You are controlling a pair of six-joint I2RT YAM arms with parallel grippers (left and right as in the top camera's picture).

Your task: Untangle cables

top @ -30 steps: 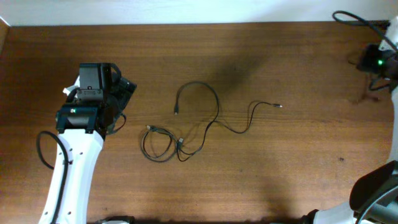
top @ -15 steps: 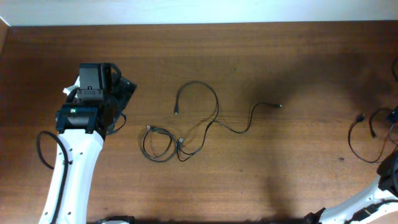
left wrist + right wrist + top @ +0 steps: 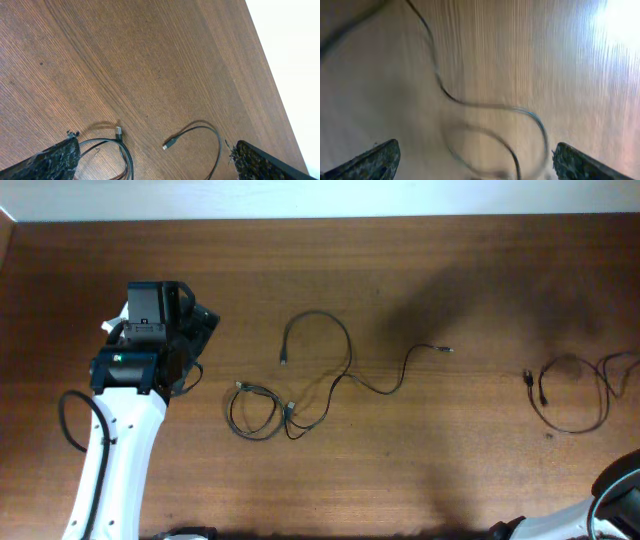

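Note:
Several thin black cables lie on the wooden table. A tangle [image 3: 262,412] of small loops sits at the centre. From it a larger loop [image 3: 322,330] rises, and a strand runs right to a plug end [image 3: 447,350]. A separate cable [image 3: 572,395] lies in a loose loop at the far right. My left gripper [image 3: 198,348] stands open to the left of the tangle. In the left wrist view it [image 3: 155,165] frames a plug [image 3: 119,132] and another plug [image 3: 167,146], touching neither. My right gripper [image 3: 477,165] is open above a blurred cable loop [image 3: 520,117], with nothing held.
The left arm [image 3: 120,430] reaches in from the lower left, with a thick black lead [image 3: 68,420] beside it. Part of the right arm [image 3: 612,498] shows in the lower right corner. A white wall edge [image 3: 320,198] runs along the table's far side.
The right arm has left the upper right corner and swung mostly out of the overhead view. Its gripper opened, and a cable now lies on the table at the far right. The left arm has not moved.

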